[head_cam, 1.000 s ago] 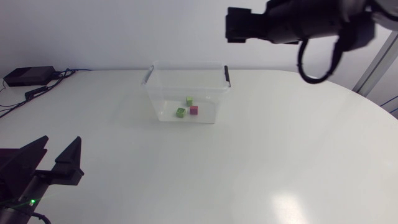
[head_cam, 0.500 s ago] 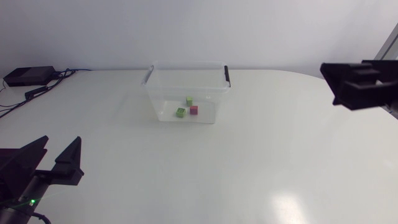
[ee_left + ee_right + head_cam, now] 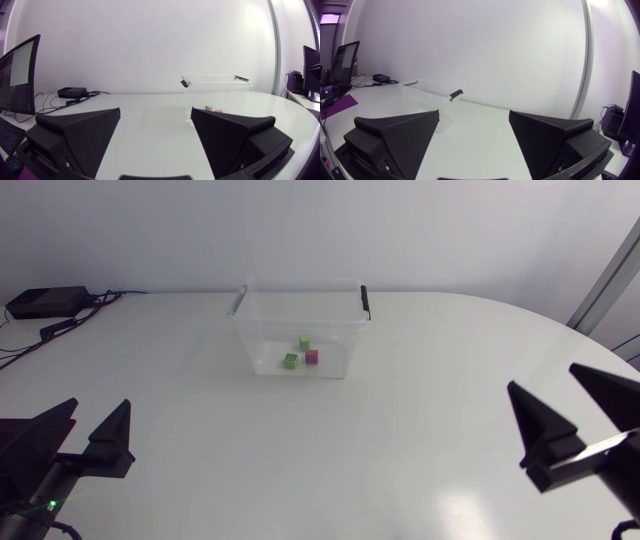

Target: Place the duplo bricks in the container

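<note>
The clear plastic container (image 3: 300,330), with black latches at its rim, stands toward the far middle of the white table (image 3: 420,420). On its floor lie three duplo bricks close together: a lime brick (image 3: 304,341), a green brick (image 3: 290,361) and a pink brick (image 3: 312,357). A small black box (image 3: 45,302) with cables sits at the far left corner, well apart. My left gripper (image 3: 97,412) hangs at the near left, fingers spread wide, holding nothing. My right gripper (image 3: 545,385) is the same at the near right. A second ago my right arm was high up to the right of the container; it has since swung out and down. The bricks have not moved.
</note>
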{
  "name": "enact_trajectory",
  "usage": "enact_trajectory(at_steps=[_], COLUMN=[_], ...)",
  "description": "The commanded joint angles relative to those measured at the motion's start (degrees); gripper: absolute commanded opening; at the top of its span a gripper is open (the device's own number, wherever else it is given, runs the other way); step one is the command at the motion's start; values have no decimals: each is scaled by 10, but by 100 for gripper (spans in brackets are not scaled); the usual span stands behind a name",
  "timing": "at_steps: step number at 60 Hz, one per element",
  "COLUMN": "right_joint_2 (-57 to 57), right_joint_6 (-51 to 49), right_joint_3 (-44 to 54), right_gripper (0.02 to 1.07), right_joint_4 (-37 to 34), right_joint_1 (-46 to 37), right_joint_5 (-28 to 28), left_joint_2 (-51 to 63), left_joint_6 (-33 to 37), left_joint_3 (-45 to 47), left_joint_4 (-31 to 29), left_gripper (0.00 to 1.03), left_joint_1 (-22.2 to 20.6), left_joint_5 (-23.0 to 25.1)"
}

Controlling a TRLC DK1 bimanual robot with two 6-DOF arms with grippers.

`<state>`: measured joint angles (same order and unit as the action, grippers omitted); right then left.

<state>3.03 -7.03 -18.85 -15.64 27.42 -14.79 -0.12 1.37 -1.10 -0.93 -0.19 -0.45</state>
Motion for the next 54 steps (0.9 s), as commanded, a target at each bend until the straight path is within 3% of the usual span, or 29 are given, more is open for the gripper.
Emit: enact_trajectory(at_steps=[1,28,42,54], right_joint_2=[-35,-34,-25,-18], right_joint_6=[-30,-46,-58,-40], right_joint_3=[36,158,176,181], right_gripper=[103,103,103,103], right_joint_4=[10,112,133,145], right_joint_1=[18,37,21,-21], right_joint_5=[-2,61,143,146], left_joint_2=[-6,-6,-6,-5], left_joint_6=[4,4,4,2], left_joint_3=[10,10,10,10], left_joint_4=[4,4,4,5], left_gripper=[99,99,99,99], left_joint_1=[-2,-1,0,0], left_joint_5=[-2,-2,-2,-1])
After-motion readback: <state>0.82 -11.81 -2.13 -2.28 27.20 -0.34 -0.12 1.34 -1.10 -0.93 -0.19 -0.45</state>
